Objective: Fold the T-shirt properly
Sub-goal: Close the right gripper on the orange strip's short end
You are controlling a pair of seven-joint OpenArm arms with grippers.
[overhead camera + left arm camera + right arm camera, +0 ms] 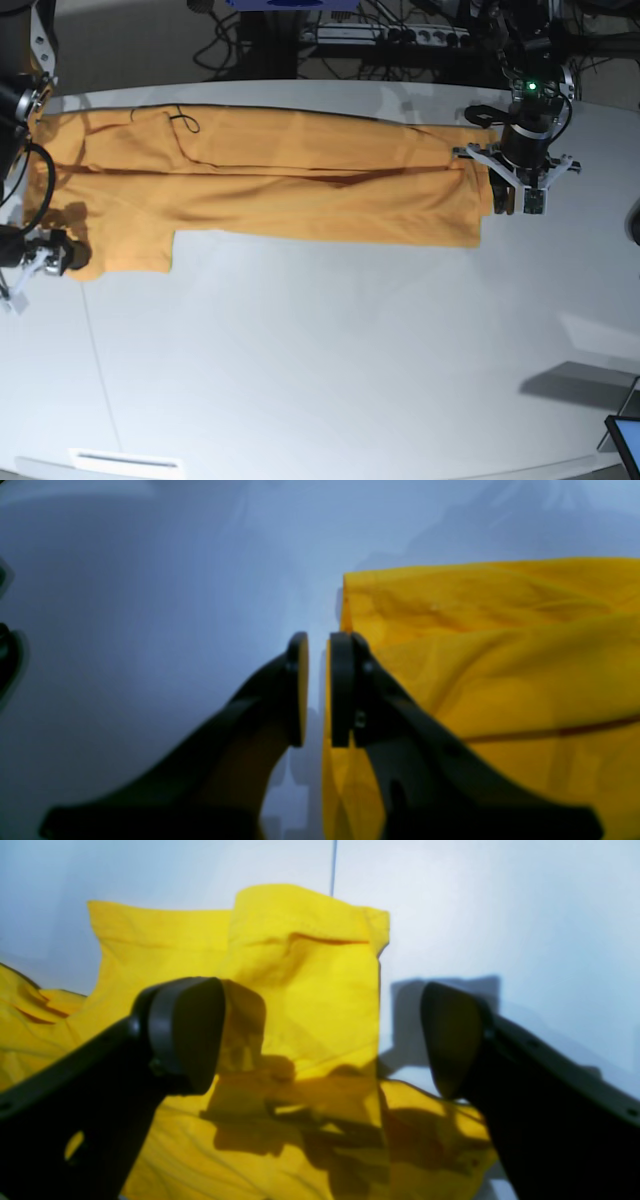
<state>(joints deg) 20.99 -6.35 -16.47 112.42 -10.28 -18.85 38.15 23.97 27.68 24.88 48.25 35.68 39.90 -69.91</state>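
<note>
One garment only: the shirt (280, 185) lay stretched across the far half of the white table (330, 360), long axis running side to side, already doubled lengthwise into a band, with one sleeve (125, 245) hanging out toward the near edge at the base view's left.

Left gripper (316, 690) sat at the shirt's end on the base view's right. Jaws narrow, a thin slit of daylight between the pads at their tips; cloth edge ran up behind the right-hand pad, and I could not tell whether any of it was actually pinched.

Right gripper (320, 1035) hovered over the sleeve end, jaws spread wide, holding nothing. The sleeve end (305, 915) lay rumpled under and beyond it.

Handling, as judged:
- Light, limp, wrinkly cloth. It would sag and drag rather than keep any shape when lifted.
- Thin weave, so a pinch would likely catch two layers at once.
- Not fragile; smooth table probably lets it slide when tugged.

Where to take hold: corners and hemmed edges, which are thicker and less apt to slip. For the right gripper, the sleeve's outer corner looked the sensible grab; for the left, the end corner beside its pads.
</note>
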